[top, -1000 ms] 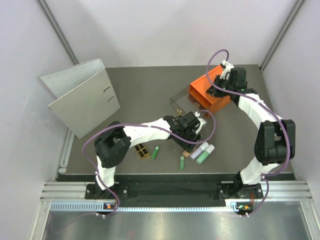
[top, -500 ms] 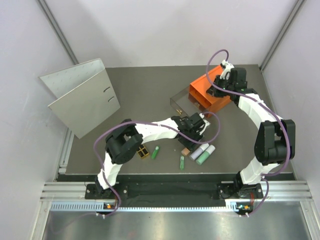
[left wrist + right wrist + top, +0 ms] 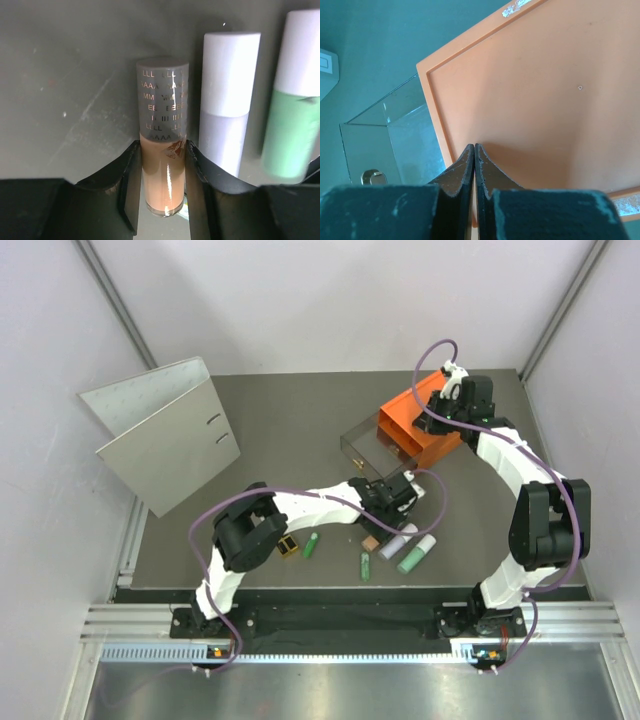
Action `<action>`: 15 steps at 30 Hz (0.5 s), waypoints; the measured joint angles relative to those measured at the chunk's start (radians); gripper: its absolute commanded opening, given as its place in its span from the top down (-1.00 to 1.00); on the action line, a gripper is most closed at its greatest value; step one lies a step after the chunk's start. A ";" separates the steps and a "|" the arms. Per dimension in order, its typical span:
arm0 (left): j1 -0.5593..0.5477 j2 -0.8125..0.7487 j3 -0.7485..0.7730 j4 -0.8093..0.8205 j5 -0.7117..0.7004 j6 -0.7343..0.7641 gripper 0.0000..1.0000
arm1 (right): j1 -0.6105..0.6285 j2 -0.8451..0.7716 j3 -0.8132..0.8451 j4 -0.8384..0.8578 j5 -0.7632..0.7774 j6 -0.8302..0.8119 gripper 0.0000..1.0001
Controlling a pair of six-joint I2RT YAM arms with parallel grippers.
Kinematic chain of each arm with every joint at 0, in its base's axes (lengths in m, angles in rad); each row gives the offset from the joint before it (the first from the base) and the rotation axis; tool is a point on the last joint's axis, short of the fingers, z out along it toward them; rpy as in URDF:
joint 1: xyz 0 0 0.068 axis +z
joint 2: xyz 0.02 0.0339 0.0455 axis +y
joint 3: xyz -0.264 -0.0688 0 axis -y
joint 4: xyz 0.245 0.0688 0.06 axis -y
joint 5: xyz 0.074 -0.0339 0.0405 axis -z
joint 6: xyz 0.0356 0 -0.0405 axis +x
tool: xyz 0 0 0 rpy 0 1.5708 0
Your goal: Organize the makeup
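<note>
The orange tube (image 3: 162,165), capped in grey with metallic lettering, is held between the two fingers of the left gripper (image 3: 163,146). The jaws are closed against both sides of its lower body, and the capped end is left projecting beyond the fingertips. The tube is seen lying low on the dark table (image 3: 280,430), and it cannot be told whether it is lifted off the surface.

Just beside it on the right, the pale lavender-white tube (image 3: 227,100) is laid parallel to it. The mint green tube (image 3: 292,125) is placed beyond that, at the frame edge. From above, two slim green sticks (image 3: 312,545) (image 3: 365,565) are found to the left of the tubes. What seems to be the black-and-gold palette (image 3: 287,545) is partly hidden under the left arm.

The right gripper (image 3: 475,147) is kept well apart from the makeup. Its fingers are brought together with only a hairline gap, and the tips are set on the top of the orange drawer box (image 3: 530,100) near its edge. A clear drawer (image 3: 395,130) is shown pulled out of that box. A grey ring binder (image 3: 160,435) is stood open at the far left.
</note>
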 measured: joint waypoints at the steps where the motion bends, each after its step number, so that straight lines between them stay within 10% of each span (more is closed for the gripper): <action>1: -0.002 -0.006 0.000 -0.008 -0.010 0.000 1.00 | 0.000 0.000 0.000 0.000 0.000 0.000 1.00; 15: 0.000 -0.264 0.081 -0.136 -0.126 -0.027 1.00 | 0.000 0.008 0.000 0.014 -0.017 0.001 1.00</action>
